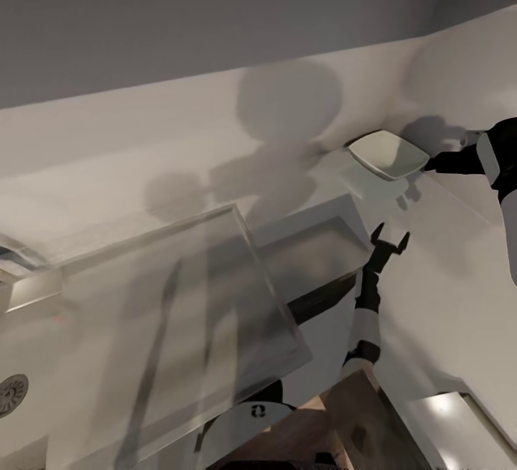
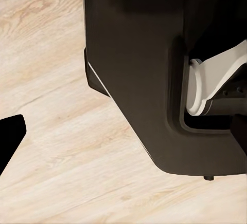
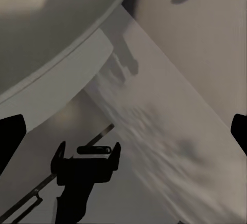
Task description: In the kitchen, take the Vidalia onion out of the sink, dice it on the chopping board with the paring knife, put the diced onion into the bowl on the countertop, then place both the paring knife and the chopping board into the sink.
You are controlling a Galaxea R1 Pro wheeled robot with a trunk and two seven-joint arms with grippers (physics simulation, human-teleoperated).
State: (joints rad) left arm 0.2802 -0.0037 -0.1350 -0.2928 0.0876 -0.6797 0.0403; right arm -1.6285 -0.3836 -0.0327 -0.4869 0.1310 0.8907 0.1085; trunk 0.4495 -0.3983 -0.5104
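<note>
Up at two o'clock, the right gripper (spread wide, empty) is hovering beside the bowl, seemingly lining up on its rim

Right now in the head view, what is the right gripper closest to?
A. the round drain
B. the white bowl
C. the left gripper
B: the right gripper sits at the rim of the white bowl on the countertop, with its fingers spread in the right wrist view. The left gripper is lower down, and the round drain is at the far side of the picture.
</note>
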